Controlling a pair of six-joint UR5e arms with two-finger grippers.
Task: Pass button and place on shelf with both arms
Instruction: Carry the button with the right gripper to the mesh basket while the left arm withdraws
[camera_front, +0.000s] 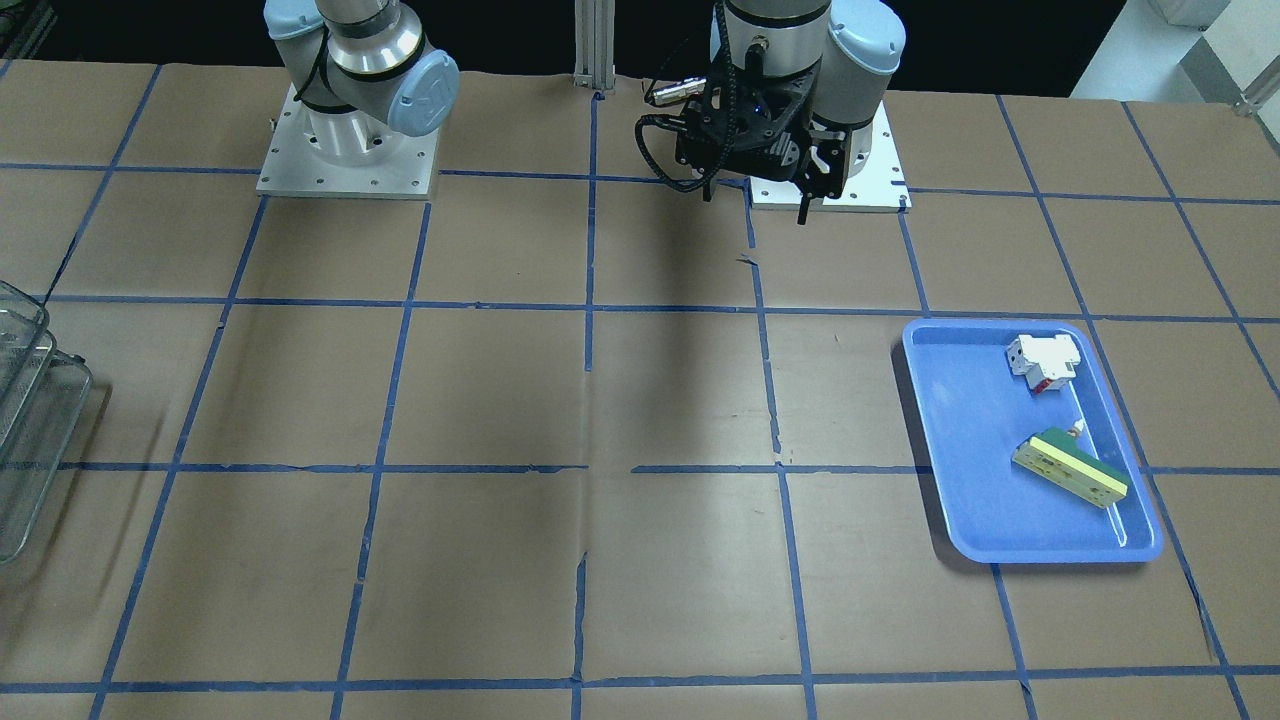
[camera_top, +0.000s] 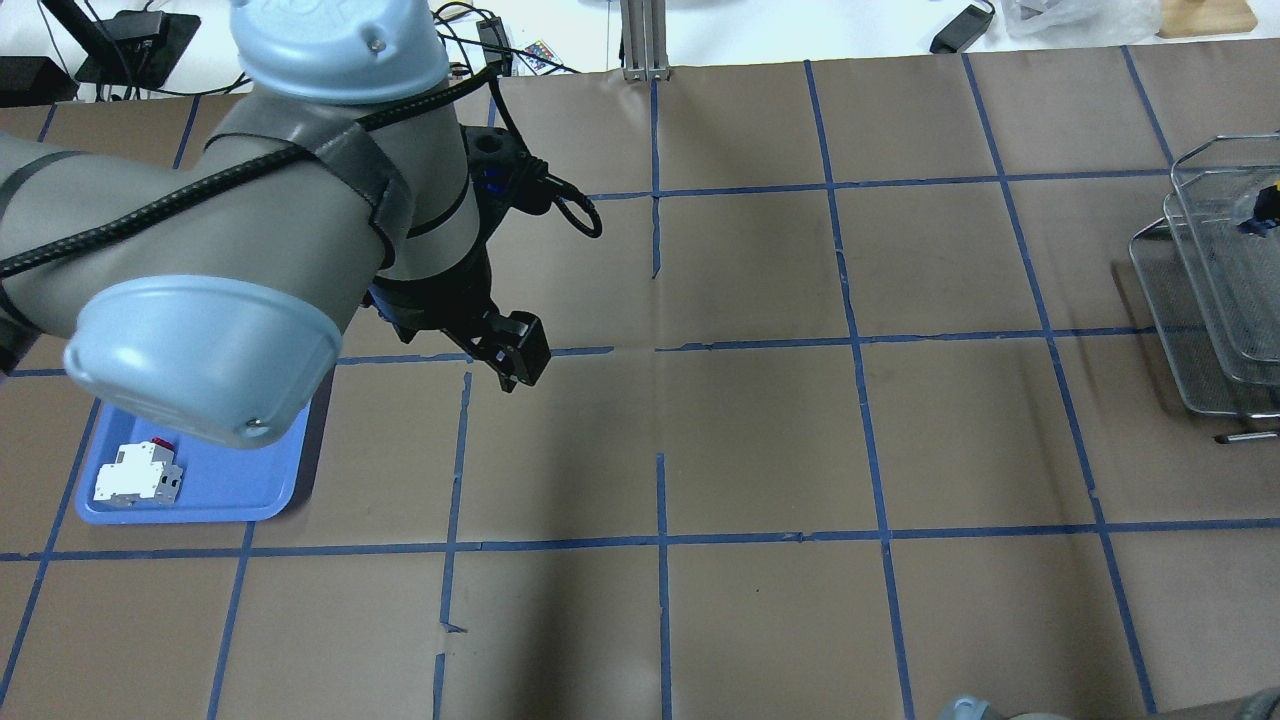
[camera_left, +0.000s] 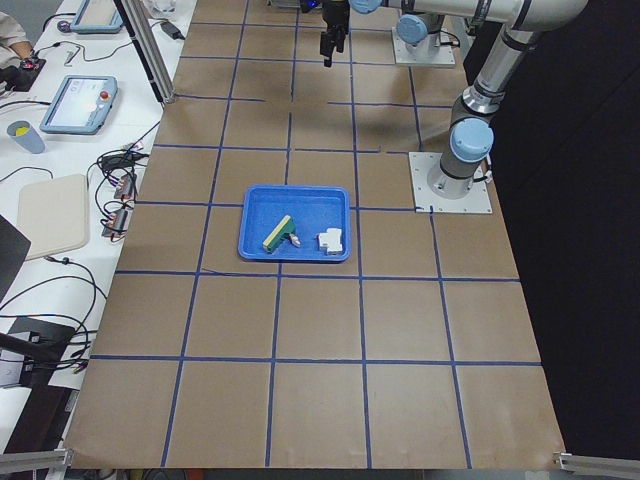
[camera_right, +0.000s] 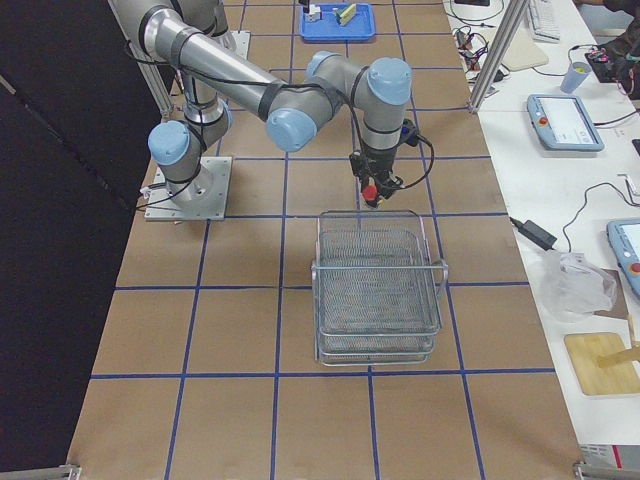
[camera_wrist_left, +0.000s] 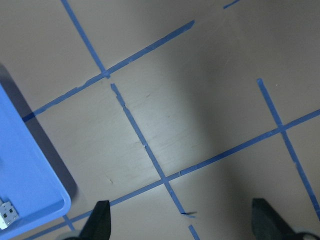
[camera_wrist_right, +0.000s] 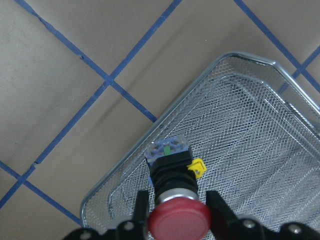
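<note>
My right gripper (camera_wrist_right: 179, 206) is shut on the button (camera_wrist_right: 178, 219). Its red cap sits between the fingers and its black body with a yellow bit points down. The button hangs just above the near corner rim of the wire-mesh shelf (camera_wrist_right: 250, 145), not touching it. In the exterior right view the gripper (camera_right: 371, 192) hovers at the shelf's (camera_right: 378, 290) far edge. My left gripper (camera_wrist_left: 182, 222) is open and empty above bare table, also seen in the overhead view (camera_top: 515, 358) and the front view (camera_front: 815, 190).
A blue tray (camera_front: 960, 440) holds a white block with a red bit (camera_front: 1043, 362) and a green-and-cream bar (camera_front: 1070, 467). Its corner shows in the left wrist view (camera_wrist_left: 30, 175). The shelf stands well in from the table's edges (camera_front: 30, 430).
</note>
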